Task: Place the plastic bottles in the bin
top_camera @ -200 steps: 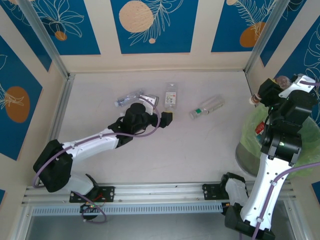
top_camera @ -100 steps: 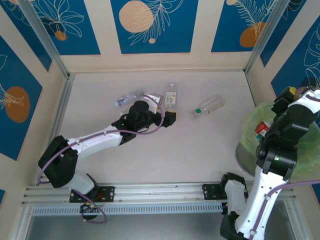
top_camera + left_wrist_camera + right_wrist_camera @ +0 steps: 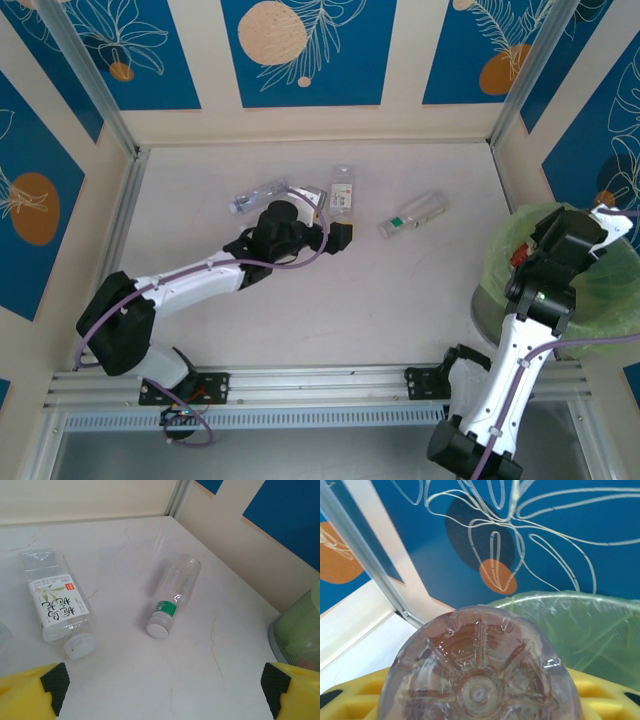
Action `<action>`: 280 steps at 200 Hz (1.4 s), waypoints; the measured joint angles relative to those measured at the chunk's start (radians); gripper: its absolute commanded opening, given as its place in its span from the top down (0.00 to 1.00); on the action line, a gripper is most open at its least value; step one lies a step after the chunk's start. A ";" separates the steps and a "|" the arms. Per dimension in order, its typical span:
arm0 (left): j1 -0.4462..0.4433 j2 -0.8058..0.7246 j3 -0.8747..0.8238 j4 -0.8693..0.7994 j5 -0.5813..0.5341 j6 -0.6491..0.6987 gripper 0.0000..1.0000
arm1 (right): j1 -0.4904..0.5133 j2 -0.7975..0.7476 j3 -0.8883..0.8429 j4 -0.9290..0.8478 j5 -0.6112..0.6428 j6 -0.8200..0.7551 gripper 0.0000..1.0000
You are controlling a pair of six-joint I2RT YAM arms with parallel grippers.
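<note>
Three plastic bottles lie on the table: a crushed clear one (image 3: pixel 258 195), a square one with a white label (image 3: pixel 342 190) (image 3: pixel 57 610), and a slim one with a green band (image 3: pixel 413 213) (image 3: pixel 172 600). My left gripper (image 3: pixel 335 235) (image 3: pixel 162 702) hovers open just short of them, with nothing between its yellow fingers (image 3: pixel 30 695). My right gripper (image 3: pixel 592 225) (image 3: pixel 480 707) is opening around a clear bottle with a brown label (image 3: pixel 480 670), base towards the camera, held over the bin (image 3: pixel 560 290) (image 3: pixel 585 625). A red-labelled bottle (image 3: pixel 520 255) lies inside the bin.
The bin, lined with a light-green bag, stands at the table's right edge against the blue patterned wall (image 3: pixel 590 90). Its mesh side (image 3: pixel 300 640) shows at the right of the left wrist view. A metal rail (image 3: pixel 320 385) runs along the near edge.
My right arm has swung down and to the right, carrying the bottle from above the bin's far rim to over its opening. My left gripper crept slightly towards the white-labelled bottle.
</note>
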 measured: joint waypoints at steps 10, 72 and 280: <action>0.000 0.000 0.000 -0.005 0.000 0.000 0.00 | -0.035 0.000 -0.002 -0.002 -0.016 0.038 0.23; 0.000 0.000 0.000 -0.011 0.000 0.000 0.00 | -0.172 0.046 -0.002 -0.057 -0.132 0.212 0.00; 0.109 0.000 0.003 -0.219 -0.149 -0.099 0.00 | 0.095 0.052 0.104 0.005 -0.591 0.135 0.01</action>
